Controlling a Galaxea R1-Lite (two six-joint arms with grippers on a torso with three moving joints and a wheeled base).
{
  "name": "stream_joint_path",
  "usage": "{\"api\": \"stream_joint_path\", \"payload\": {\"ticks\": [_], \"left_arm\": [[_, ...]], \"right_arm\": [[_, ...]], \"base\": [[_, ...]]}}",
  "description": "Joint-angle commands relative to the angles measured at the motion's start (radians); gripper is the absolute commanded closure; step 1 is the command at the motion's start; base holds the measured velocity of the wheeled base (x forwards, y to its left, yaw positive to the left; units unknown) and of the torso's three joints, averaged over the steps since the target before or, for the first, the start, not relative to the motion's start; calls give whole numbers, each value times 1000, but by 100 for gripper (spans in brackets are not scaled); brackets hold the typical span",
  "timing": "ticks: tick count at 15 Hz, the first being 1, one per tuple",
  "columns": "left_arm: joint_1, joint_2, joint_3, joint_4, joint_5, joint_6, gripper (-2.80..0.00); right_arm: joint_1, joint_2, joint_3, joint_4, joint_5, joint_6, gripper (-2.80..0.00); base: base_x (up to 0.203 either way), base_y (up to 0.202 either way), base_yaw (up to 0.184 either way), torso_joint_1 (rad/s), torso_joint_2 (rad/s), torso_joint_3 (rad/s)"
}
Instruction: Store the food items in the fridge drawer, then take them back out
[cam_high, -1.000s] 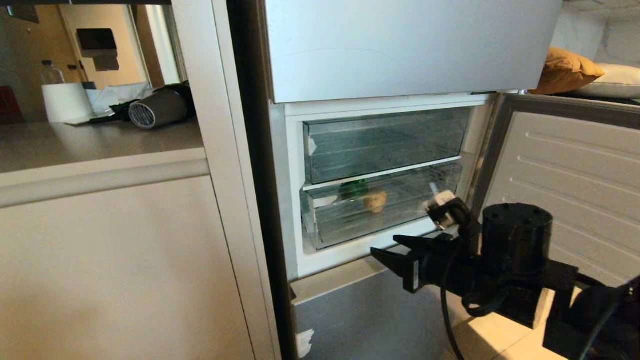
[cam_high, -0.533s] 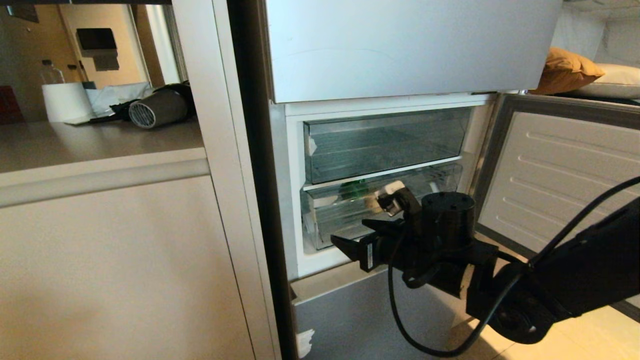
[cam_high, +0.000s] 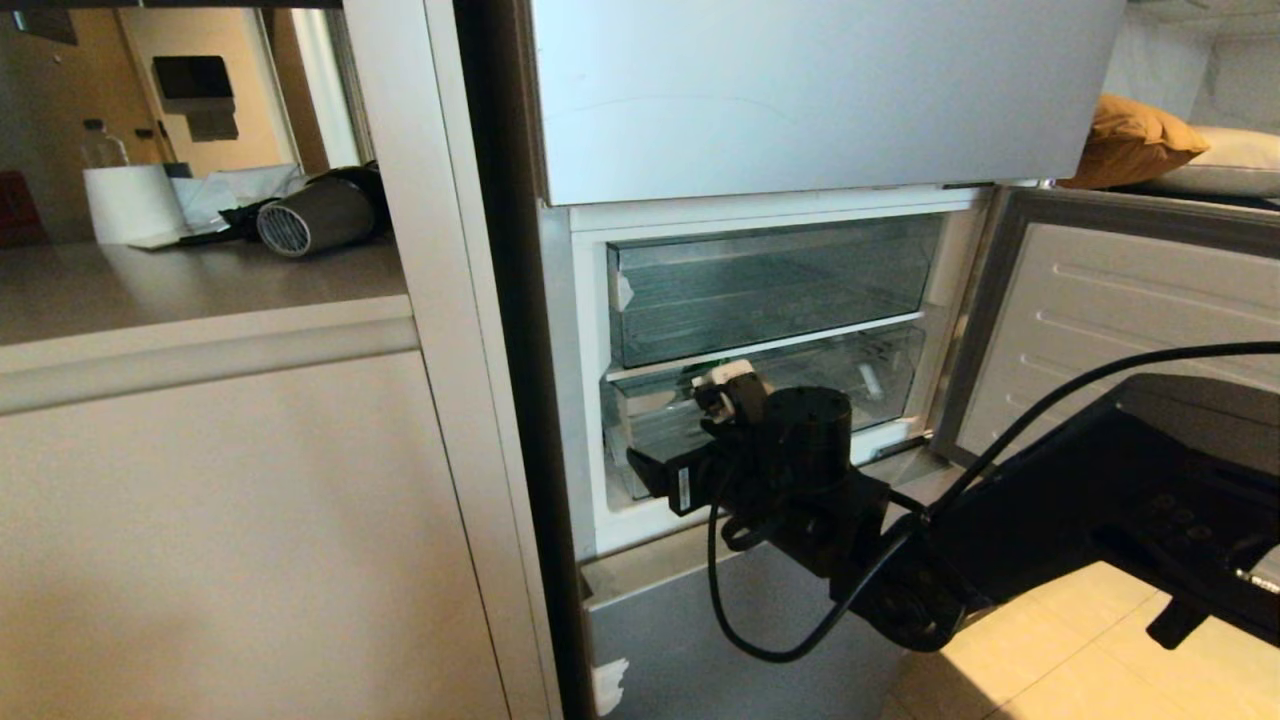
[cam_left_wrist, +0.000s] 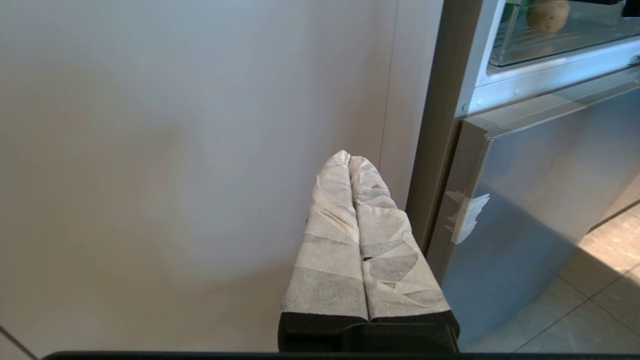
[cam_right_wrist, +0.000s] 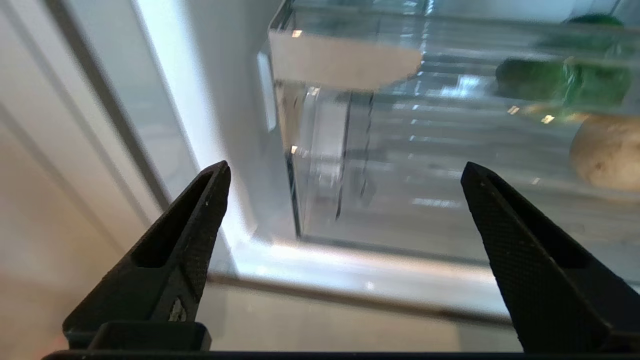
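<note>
Now | fridge drawer (cam_right_wrist: 400, 165): green pepper (cam_right_wrist: 565, 80), tan potato (cam_right_wrist: 607, 150) inside

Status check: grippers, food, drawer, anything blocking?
Right gripper open, empty, at the fridge drawer front corner. Left gripper shut, parked by the cabinet. Potato and pepper inside the drawer. Only the clear front wall between.

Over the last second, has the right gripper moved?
Yes. In the head view the right gripper has travelled leftward along the front of the lower fridge drawer, from below its right end to its left end. Its fingers are spread open, empty.
</note>
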Motion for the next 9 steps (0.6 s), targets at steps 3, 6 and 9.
{"api": "stream_joint_path", "payload": {"ticks": [3, 6, 9], "left_arm": [[0, 0, 0, 0, 0, 0, 0], [0, 0, 0, 0, 0, 0, 0], [0, 0, 0, 0, 0, 0, 0]], "right_arm": [[-1, 56, -74, -4, -26, -3, -280], [1, 93, -114, -4, -65, -10, -280], [1, 114, -145, -4, -88, -17, -280]], "base": [[0, 0, 0, 0, 0, 0], [0, 0, 0, 0, 0, 0], [0, 0, 0, 0, 0, 0]]}}
